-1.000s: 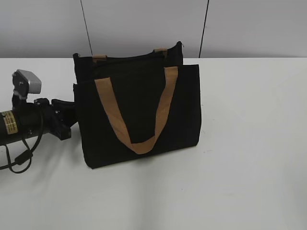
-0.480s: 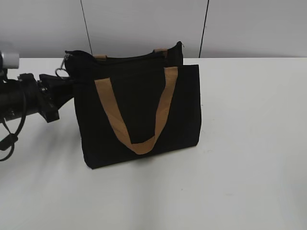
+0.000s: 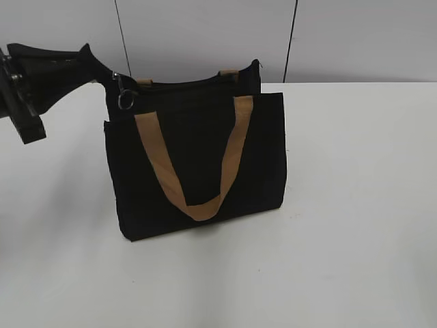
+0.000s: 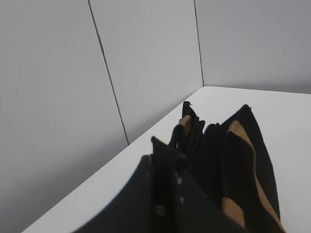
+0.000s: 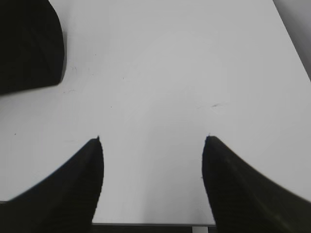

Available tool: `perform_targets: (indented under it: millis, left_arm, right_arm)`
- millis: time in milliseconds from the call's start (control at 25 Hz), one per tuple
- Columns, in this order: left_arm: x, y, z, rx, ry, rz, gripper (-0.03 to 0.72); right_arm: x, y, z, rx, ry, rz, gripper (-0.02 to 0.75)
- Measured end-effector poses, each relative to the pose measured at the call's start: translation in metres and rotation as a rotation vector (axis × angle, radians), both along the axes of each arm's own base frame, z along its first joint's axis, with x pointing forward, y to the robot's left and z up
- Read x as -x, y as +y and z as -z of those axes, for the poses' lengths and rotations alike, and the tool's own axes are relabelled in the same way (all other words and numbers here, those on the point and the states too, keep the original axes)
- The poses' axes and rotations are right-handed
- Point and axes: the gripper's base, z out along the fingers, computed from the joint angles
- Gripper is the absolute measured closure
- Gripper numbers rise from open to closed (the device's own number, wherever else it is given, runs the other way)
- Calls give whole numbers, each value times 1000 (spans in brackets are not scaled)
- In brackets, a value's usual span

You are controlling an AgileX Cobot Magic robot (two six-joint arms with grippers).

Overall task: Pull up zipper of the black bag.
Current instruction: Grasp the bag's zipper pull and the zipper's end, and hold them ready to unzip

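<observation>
- Zipper (image 3: 184,83) is running along the bag's top edge; its ring pull (image 3: 124,100) is hanging at the top left corner, right at the left gripper's tip.
- Bag (image 3: 198,160) is standing upright on the table (image 3: 355,205), a bit left of centre, near the back wall; a tan handle (image 3: 194,164) is drooping down the front face, clear of the zip line.
- Left gripper (image 3: 102,72) is reaching in from the left at top-edge height, nose touching the bag's left corner. Judgement: it is sitting at that end because the pull is there and the zip travels along the top from it.
- Left jaws: clenched. In the exterior view the tip is merging with black fabric; the left wrist view is showing only dark shapes (image 4: 167,160) crowding the bag top, with no readable gap.
- Ring is dangling below the tip, so it probably is not the part being pinched; the bag's top left corner is caught.
- Right gripper (image 5: 153,145) is hovering over bare table, jaws released wide, nothing between them; the bag corner (image 5: 29,43) is sitting at the upper left of its view.
- Judgement: right arm is parked off the bag, so only the left gripper is bracing it; a sideways pull could drag or tip the bag.
</observation>
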Motion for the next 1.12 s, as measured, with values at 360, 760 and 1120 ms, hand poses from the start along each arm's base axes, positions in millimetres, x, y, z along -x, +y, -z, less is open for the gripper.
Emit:
perform_targets:
  millis: [360,760,1120]
  left_arm:
    - [10,2,-19,-40,-67,-31,662]
    - [8,4,-21,-11,-61,-64,662]
    - [8,4,-22,-4,-61,-70,662]
  right_arm:
    - [-8,7,-19,-9,4,-106,244]
    - [-47,11,-61,97,-6,-295,244]
    - [-100,14,-65,29,-28,-418,244]
